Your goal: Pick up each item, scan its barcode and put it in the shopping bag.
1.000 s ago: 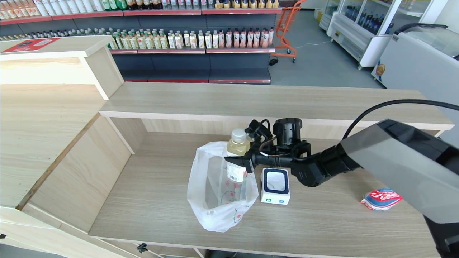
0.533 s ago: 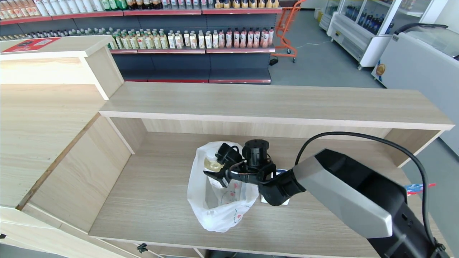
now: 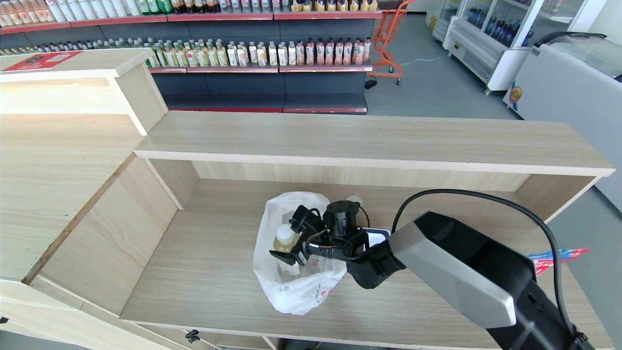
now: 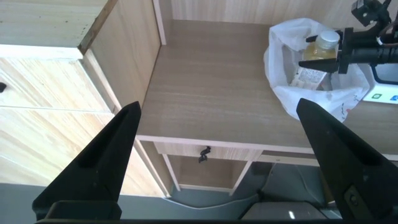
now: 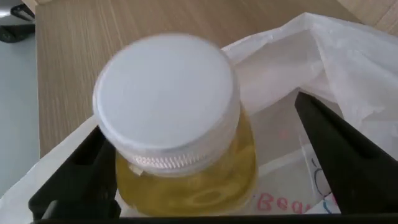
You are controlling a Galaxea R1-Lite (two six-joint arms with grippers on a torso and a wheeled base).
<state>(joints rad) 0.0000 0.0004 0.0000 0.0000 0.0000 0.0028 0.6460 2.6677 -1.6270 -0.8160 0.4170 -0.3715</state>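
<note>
While your left tool (image 4: 217, 106) hangs spread wide and empty out in front of the surface (image 3: 204, 272), the white plastic shopping bag (image 3: 296, 294) stands close to that near edge. Inside it sits the bottle of yellow drink (image 3: 284, 239), white cap up. Your right tool (image 3: 287, 249) is at the bag's mouth, its fingers parted either side of the bottle with a gap on one side. Just behind the arm lies the white scanner (image 3: 376, 237), with a red snack packet (image 3: 559, 255) well to the right. Beyond stand shelves of bottles (image 3: 262, 53).

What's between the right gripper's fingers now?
The bottle, in the mouth of the shopping bag. The right wrist view shows it between the fingers of the right gripper, clear of one.
</note>
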